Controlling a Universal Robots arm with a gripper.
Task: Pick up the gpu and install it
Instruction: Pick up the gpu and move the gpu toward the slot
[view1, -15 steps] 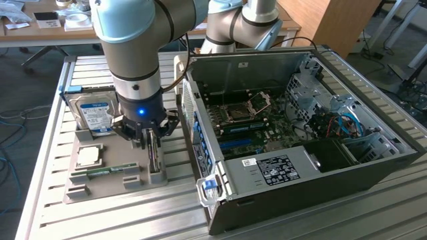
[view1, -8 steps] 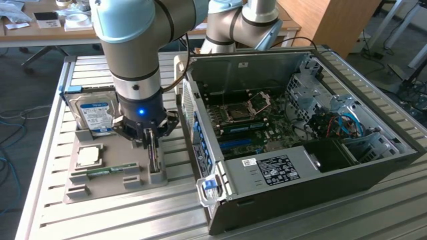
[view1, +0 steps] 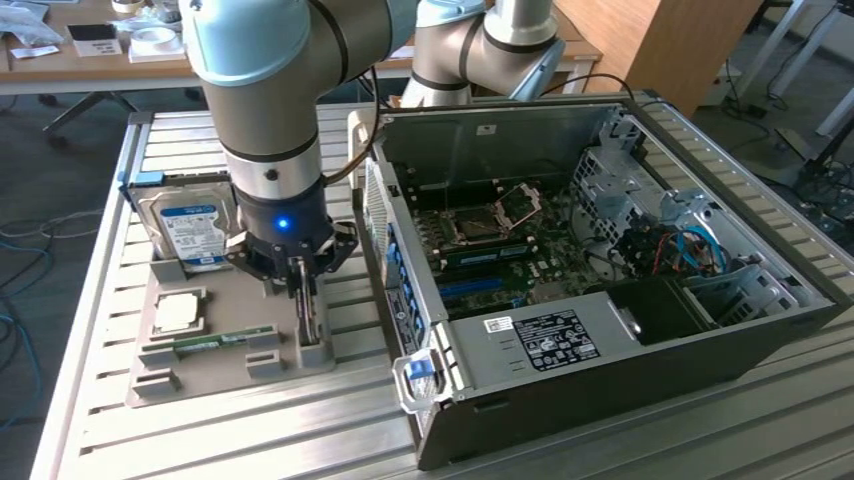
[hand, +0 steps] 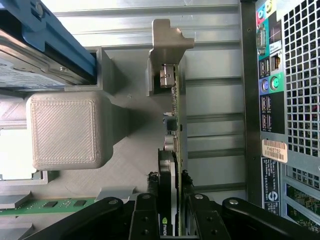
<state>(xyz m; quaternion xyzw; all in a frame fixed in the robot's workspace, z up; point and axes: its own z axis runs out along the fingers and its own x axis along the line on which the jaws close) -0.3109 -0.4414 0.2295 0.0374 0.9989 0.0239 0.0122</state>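
The gpu (view1: 308, 318) is a thin dark card standing on edge in a slotted holder of the grey tray (view1: 214, 385), just off the open computer case (view1: 601, 260). My gripper (view1: 302, 285) reaches straight down over it. In the wrist view the card (hand: 175, 107) runs edge-on away from the gripper (hand: 168, 178), with its pale metal bracket (hand: 167, 40) at the far end. A black fingertip (hand: 151, 178) lies against one face and its partner against the other, so the gripper is shut on the card. The gpu still sits in its holder.
The tray also carries a blue-labelled hard drive (view1: 187, 230), a processor (view1: 178, 312) and a green memory stick (view1: 220, 342). The case's rear panel (hand: 290, 100) stands close beside the card. Its motherboard (view1: 494, 240) lies exposed. A second arm's base (view1: 494, 50) stands behind the case.
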